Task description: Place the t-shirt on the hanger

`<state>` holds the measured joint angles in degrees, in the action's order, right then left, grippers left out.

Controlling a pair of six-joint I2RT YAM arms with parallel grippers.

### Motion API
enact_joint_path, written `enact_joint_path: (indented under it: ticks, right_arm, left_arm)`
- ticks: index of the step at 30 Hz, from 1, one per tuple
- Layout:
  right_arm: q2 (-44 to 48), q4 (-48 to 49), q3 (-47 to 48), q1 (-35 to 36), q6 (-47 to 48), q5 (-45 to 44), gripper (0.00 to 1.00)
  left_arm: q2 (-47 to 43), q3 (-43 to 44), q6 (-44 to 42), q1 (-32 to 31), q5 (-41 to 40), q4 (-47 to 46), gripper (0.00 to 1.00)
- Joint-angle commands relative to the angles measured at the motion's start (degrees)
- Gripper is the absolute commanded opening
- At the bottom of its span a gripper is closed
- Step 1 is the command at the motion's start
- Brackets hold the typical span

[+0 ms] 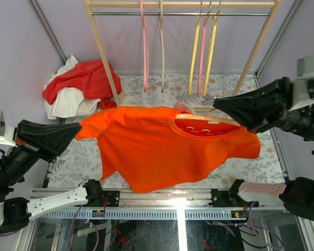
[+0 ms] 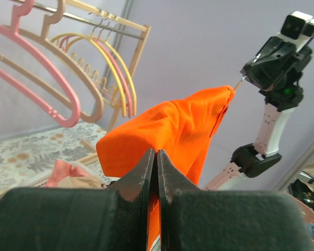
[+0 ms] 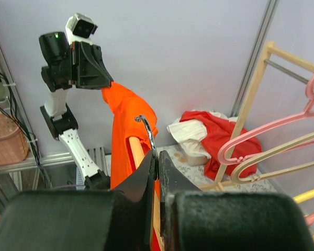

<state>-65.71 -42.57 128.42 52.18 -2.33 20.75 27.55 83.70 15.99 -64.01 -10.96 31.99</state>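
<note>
Top external view: the t-shirt is held in the air over the counter, spread out between the two arms and sagging in the middle. Its sleeve on the left is pinched by the left tool, which is clenched on the cloth. The hanger is seen lying across the neck opening, with one end hidden inside the shirt and its wavy lower bar showing through the collar. The right tool is closed on the hanger at its top.

From the left wrist, the jaws are seen pressed together with orange cloth caught between them, and the shirt is stretched away toward the other arm.

From the right wrist, the jaws are shut around the neck of the hanger, and the metal hook stands just above the fingertips. The shirt is draped over the hanger's shoulder and runs on to the far arm.

At the back of the counter a wooden rack is set, with pink hangers, a tan hanger and yellow hangers hung on it. A red cloth and a white cloth are heaped beside the rack's left leg
</note>
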Motion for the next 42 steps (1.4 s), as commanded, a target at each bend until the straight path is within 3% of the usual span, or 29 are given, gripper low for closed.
enact_joint_path:
  ticks: [1, 2, 5, 9, 11, 16, 23, 30, 42]
  right_arm:
    - [-0.5, 6.6, -2.1, 0.1, 2.3, 1.7, 0.00]
    - [-0.5, 5.8, -2.6, 0.2, 2.5, 2.0, 0.00]
    - [0.6, 4.6, -6.3, 0.2, 3.1, 2.3, 0.00]
    - [2.5, 3.1, -11.2, 0.2, 3.3, 2.5, 0.00]
    - [3.4, 2.8, -13.4, 0.2, 3.2, 2.7, 0.00]
    - [2.9, -0.6, -13.9, 0.2, 3.7, 6.9, 0.00]
    - [3.2, -2.8, -14.2, 0.2, 4.1, 13.7, 0.00]
    - [3.7, -2.0, -14.9, 0.2, 3.7, 18.3, 0.00]
    - [3.8, -1.1, -15.8, 0.2, 3.8, 18.3, 0.00]
  left_arm:
    - [1.4, -0.4, 0.7, 0.4, -6.3, 3.9, 0.08]
    - [1.7, -0.1, 1.4, 0.4, -6.4, 5.7, 0.16]
    - [3.4, 4.6, 1.9, 0.9, -5.2, 10.3, 0.27]
    - [7.4, 13.2, 0.4, 3.3, -3.1, 15.9, 0.31]
    - [9.7, 15.5, -0.6, 4.0, -0.6, 16.5, 0.37]
    - [22.6, 21.8, -3.0, 4.0, 10.9, 20.8, 0.47]
    - [29.9, 20.5, -7.7, 4.0, 24.4, 21.5, 0.58]
    - [34.6, 18.5, -10.1, 4.0, 34.7, 20.5, 0.61]
    - [34.2, 15.8, -9.5, 4.0, 46.4, 14.5, 0.62]
